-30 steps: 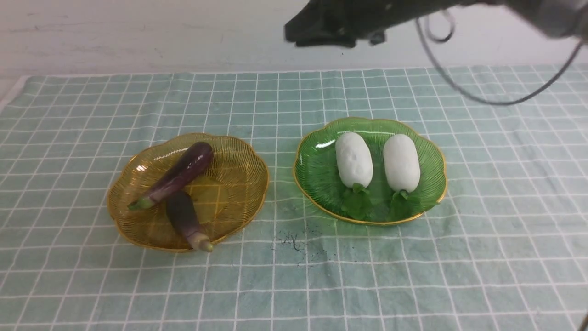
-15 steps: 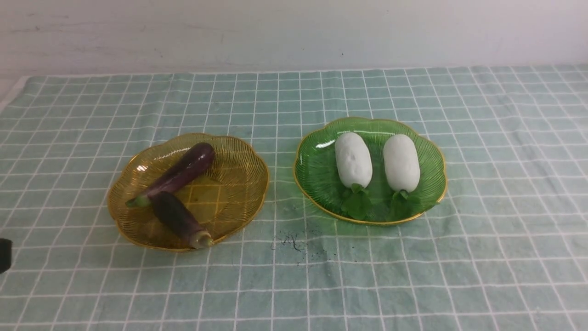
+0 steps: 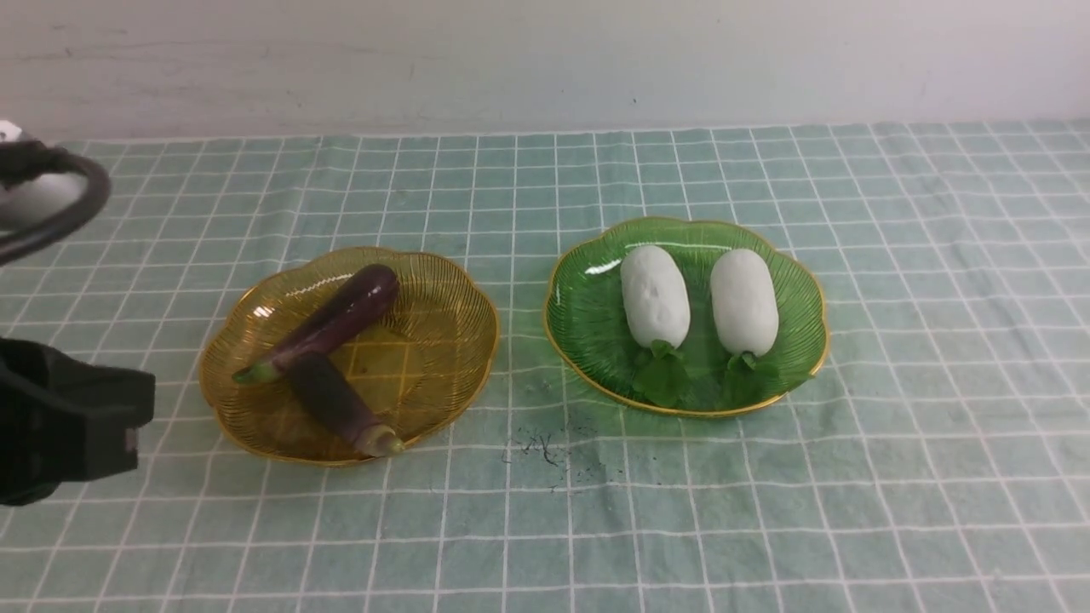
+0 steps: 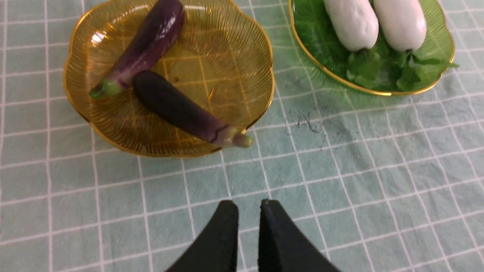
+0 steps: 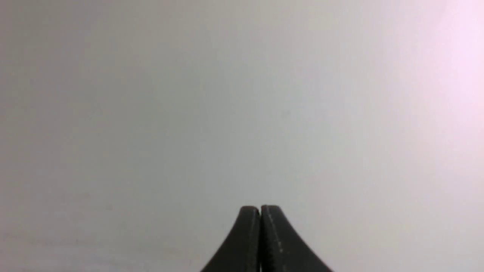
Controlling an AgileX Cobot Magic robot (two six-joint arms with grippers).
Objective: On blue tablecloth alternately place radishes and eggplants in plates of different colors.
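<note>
Blue tablecloth (image 3: 894, 477): covers the whole work surface, white grid, lightly wrinkled. Landmark is the dark smudge (image 3: 545, 451) on it.

Amber plate (image 3: 460, 298): left of the smudge and a little farther back, near it, flat on the cloth.

Green plate (image 3: 588, 323): right of the smudge and farther back, near it. The two plates sit apart, with the smudge in front of the gap.

Radishes: both in the green plate, side by side and not touching. Left radish (image 3: 655, 295) is nearer the smudge than right radish (image 3: 744, 300). Leaf tufts lie on the smudge-facing side of the plate.

Eggplants: both in the amber plate. Upper eggplant (image 3: 328, 323) lies slantwise, green stem end pointing away from the smudge. Lower eggplant (image 3: 336, 404) touches it, its pale stem tip over the plate rim on the side toward the smudge.

Left gripper (image 4: 249, 206): left of the smudge, on the near side of the amber plate, over bare cloth. Jaws parted by only a thin slit, nothing between them.

Right gripper (image 5: 260, 207): jaws pressed together, empty, facing a blank pale surface. Position relative to the smudge cannot be told.
</note>
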